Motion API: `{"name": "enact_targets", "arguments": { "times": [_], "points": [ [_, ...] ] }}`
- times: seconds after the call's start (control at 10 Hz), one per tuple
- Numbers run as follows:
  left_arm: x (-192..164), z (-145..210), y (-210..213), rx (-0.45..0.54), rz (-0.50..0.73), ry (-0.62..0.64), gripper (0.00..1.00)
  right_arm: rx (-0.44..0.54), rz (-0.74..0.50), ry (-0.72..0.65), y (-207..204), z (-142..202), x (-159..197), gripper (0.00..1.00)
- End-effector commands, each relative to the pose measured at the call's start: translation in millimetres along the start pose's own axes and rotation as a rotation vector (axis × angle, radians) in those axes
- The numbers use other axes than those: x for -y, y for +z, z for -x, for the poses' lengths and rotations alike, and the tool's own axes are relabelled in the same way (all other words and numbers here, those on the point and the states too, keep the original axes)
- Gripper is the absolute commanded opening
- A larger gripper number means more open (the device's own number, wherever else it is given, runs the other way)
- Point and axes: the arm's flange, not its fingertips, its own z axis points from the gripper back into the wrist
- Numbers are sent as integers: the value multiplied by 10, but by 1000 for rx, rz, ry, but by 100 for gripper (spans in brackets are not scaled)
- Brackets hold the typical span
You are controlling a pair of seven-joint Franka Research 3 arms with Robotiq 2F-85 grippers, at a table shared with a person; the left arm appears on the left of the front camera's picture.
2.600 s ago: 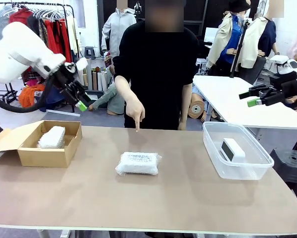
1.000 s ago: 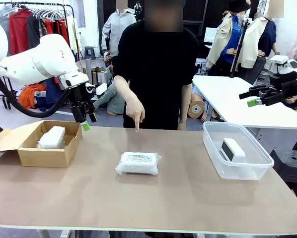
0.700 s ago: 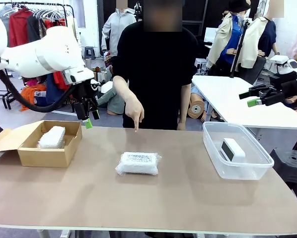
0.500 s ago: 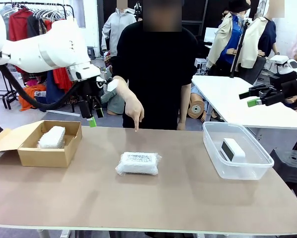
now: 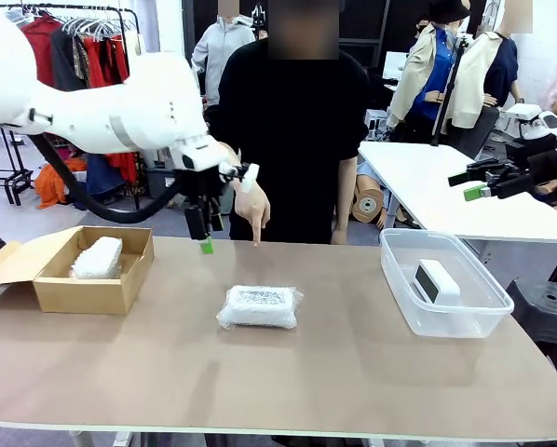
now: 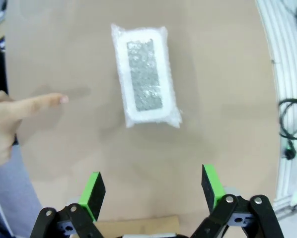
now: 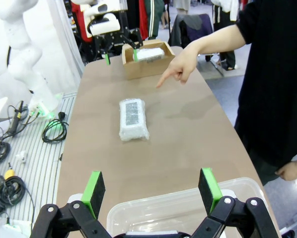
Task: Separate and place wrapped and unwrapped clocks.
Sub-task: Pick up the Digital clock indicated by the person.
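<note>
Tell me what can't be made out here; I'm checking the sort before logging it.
Flat wrapped bundle, left wrist view: the label print is too small and crinkled over to read.
Rounded wrapped bundle, front view: its lower part is hidden by the cardboard box wall.
Bare clock, front view: the dark face is angled and its display is unreadable.
Clear tub, right wrist view: its near part is cut off by the bottom edge.

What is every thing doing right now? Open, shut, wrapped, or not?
left hand: open, hovering above the table.
right hand: open, raised near the tub.
flat clock: wrapped, lying on the table.
rounded clock: wrapped, in the box.
bare clock: unwrapped, in the tub.
box: open.
tub: no lid.
person's hand: pointing down.
</note>
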Motion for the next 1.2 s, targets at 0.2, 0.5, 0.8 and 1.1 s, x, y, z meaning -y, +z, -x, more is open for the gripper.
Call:
{"name": "enact_targets", "arguments": {
  "times": [0.2, 0.5, 0.8, 1.1],
  "points": [
    [-115, -290, -552, -90, -65, -53, 100, -4, -1, -2, 2, -22, -10, 100],
    [-320, -459, -940, -100, -58, -111, 100, -4, -1, -2, 2, -22, -10, 100],
    [-351, -323, -747, 15, -37, -50, 100, -4, -1, -2, 2, -22, -10, 100],
    [-349, -439, -1038, -75, -50, -106, 100, -4, -1, -2, 2, -22, -10, 100]
  ]
}}
